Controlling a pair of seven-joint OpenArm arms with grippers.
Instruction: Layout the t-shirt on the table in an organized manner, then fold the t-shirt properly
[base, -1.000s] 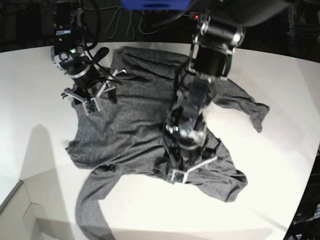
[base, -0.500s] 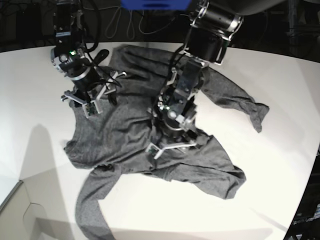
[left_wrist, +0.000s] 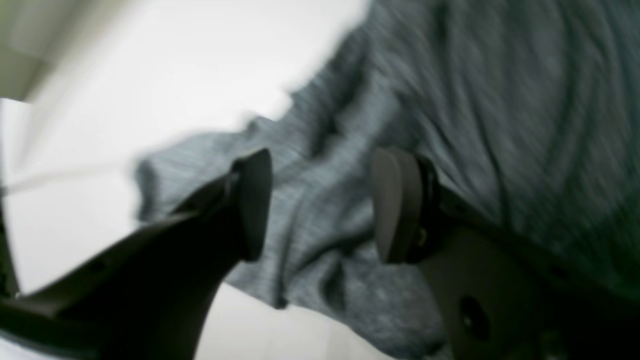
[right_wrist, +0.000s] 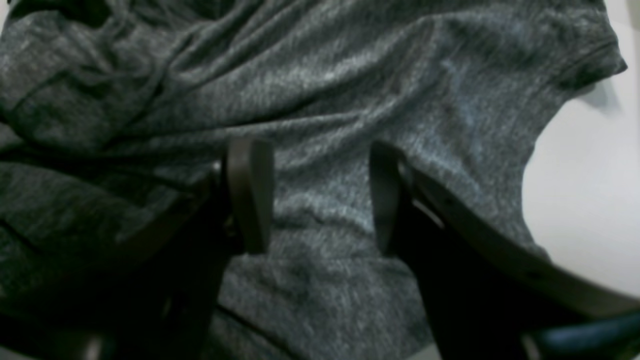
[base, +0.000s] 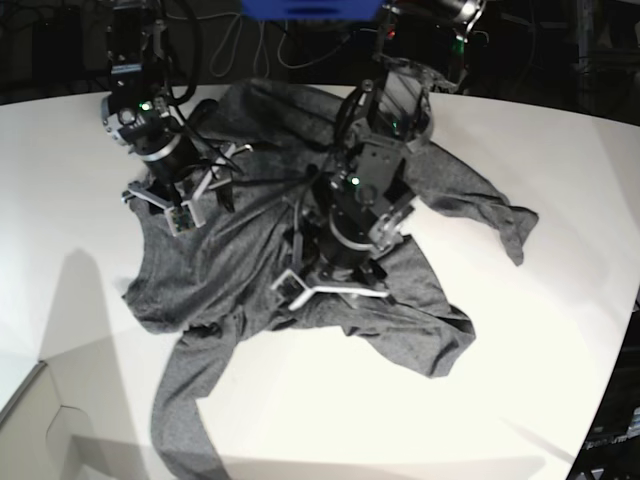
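white table (base: 560, 300), rumpled t-shirt (base: 230, 270), dark cables (base: 250, 45) behind

Bench (base: 560, 330) glared bright white under overhead light, soft grey shadow lay near its front-left corner, left wrist view was motion-blurred, right wrist view dim, background beyond the bench black.

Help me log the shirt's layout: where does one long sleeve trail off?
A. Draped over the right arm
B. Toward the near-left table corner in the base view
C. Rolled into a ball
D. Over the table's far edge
B: the t-shirt has one sleeve running down toward the table corner.
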